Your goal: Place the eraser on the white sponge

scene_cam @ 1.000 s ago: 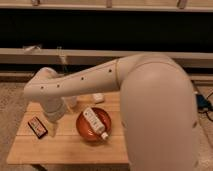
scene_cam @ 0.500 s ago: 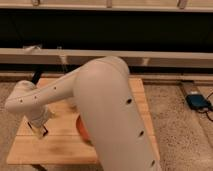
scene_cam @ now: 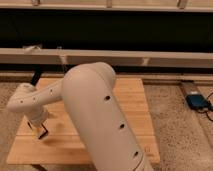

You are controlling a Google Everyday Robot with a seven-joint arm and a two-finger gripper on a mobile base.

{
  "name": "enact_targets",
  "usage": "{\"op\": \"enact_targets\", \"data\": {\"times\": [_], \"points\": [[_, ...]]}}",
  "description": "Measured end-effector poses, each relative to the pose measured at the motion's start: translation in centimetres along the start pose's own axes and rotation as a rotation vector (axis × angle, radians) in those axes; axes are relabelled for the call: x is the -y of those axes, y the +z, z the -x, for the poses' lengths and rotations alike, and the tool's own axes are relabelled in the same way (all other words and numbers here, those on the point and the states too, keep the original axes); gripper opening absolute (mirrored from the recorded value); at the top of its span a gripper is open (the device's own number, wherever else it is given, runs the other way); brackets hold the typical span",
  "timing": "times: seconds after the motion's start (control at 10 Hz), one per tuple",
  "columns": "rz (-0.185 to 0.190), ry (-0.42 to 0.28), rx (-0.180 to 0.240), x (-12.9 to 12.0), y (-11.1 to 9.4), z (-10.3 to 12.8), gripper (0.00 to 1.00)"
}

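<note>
Gripper point(scene_cam: 41, 128) low at lower left of the table point(scene_cam: 131, 100), jaws wide, right at the eraser point(scene_cam: 45, 133). Eraser apparently not gripped yet. White sponge hidden behind my arm point(scene_cam: 95, 110). Grasp, carry and placement all remain.

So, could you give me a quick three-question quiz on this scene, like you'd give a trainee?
1. True or false: the gripper is low over the near-left part of the wooden table.
2. What hides most of the table? A) the robot's arm B) a cloth C) a cardboard box
3. Fill in: the blue object lies on the ____, to the right of the table.
Key: 1 true; 2 A; 3 floor.
</note>
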Motion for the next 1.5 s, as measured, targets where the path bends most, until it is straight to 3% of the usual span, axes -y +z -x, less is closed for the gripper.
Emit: {"op": "enact_targets", "data": {"times": [0.3, 0.7, 1.0, 1.5], "points": [[-0.014, -0.006, 0.006, 0.5, 1.4, -1.4, 0.8], [-0.013, -0.075, 0.025, 3.3, 3.0, -3.6, 0.79], [0.0, -0.105, 0.043, 4.1, 4.1, -4.2, 0.53], [0.002, -0.108, 0.044, 4.0, 3.6, -4.2, 0.04]]}}
